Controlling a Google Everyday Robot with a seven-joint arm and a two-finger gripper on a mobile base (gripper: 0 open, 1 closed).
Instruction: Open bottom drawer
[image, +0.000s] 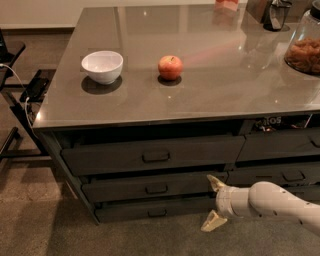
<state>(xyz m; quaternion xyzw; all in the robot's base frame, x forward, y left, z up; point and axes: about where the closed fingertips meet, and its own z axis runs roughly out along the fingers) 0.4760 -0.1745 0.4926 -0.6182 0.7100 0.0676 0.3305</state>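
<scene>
The bottom drawer (135, 210) is the lowest, thinnest dark-grey front of the left stack, with a small loop handle (157, 212) at its centre. It stands about level with the drawers above it. My gripper (212, 204) comes in from the right on a white arm, low in front of the cabinet. Its fingers are open, the upper fingertip (215, 182) by the middle drawer's right end, the lower fingertip (210, 222) near the floor. It is to the right of the handle and holds nothing.
A white bowl (102, 66) and a red apple (170, 67) sit on the grey countertop (210, 95). A jar of snacks (304, 50) stands at the right. A right-hand drawer stack (280, 155) is beside the arm. A black frame (20, 115) stands at the left.
</scene>
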